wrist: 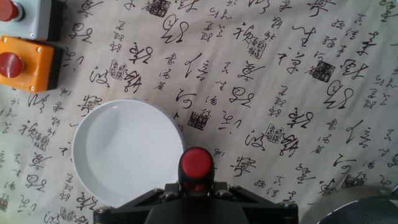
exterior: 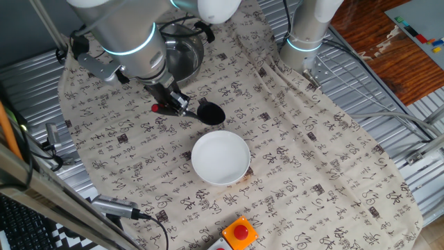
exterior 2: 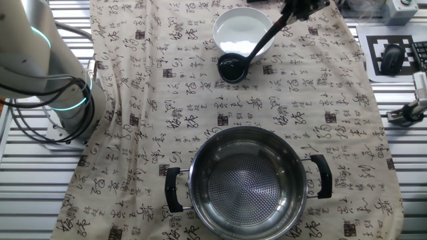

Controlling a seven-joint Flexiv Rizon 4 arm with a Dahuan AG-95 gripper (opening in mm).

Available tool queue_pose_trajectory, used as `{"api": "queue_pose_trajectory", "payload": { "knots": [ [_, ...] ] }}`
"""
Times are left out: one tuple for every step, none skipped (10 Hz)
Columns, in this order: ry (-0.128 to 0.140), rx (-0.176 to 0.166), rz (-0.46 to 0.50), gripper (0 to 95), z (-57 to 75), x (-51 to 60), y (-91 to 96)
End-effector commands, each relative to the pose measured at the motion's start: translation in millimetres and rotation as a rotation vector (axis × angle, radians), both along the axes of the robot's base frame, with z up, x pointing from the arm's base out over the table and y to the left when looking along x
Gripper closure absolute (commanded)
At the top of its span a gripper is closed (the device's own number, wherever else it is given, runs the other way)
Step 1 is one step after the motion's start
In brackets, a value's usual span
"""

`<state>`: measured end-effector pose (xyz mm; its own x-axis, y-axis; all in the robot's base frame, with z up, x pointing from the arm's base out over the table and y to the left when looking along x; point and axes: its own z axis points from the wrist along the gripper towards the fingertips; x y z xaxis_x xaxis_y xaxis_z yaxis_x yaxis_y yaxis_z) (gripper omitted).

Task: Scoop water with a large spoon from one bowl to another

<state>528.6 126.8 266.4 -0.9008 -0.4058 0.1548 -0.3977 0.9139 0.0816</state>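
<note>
My gripper (exterior: pixel 177 103) is shut on the upper handle of the black ladle, just below its red end (exterior: pixel 158 107). The ladle's round scoop (exterior: pixel 211 112) hangs low over the cloth, outside the white bowl (exterior: pixel 220 157) and between it and the steel pot (exterior: pixel 182 57). In the other fixed view the scoop (exterior 2: pixel 231 67) sits beside the bowl (exterior 2: pixel 245 30), the handle rises to the gripper (exterior 2: pixel 295 9), and the pot (exterior 2: pixel 247 180) looks dry. The hand view shows the red end (wrist: pixel 196 163) in the gripper (wrist: pixel 196 188), the bowl (wrist: pixel 127 152) and the pot's rim (wrist: pixel 364 211).
A patterned cloth (exterior: pixel 305 167) covers the table. An orange box with a red button (exterior: pixel 239 232) stands at the cloth's edge past the bowl; it shows in the hand view (wrist: pixel 28 62) beside a grey button box (wrist: pixel 31 15). The arm's base (exterior: pixel 305 35) stands near the pot.
</note>
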Motion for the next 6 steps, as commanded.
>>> {"api": "queue_pose_trajectory", "payload": {
  "knots": [
    [-0.010,-0.006,-0.014,95.0,-0.4,-0.9,-0.3],
    [-0.014,-0.006,-0.017,95.0,-0.4,-0.9,-0.3],
    [-0.019,-0.007,-0.022,95.0,-0.4,-0.9,-0.3],
    [-0.023,-0.008,-0.028,95.0,-0.4,-0.9,-0.3],
    [-0.025,-0.008,-0.033,95.0,-0.4,-0.9,-0.3],
    [-0.025,-0.009,-0.034,95.0,-0.4,-0.9,-0.3]
  ]
}}
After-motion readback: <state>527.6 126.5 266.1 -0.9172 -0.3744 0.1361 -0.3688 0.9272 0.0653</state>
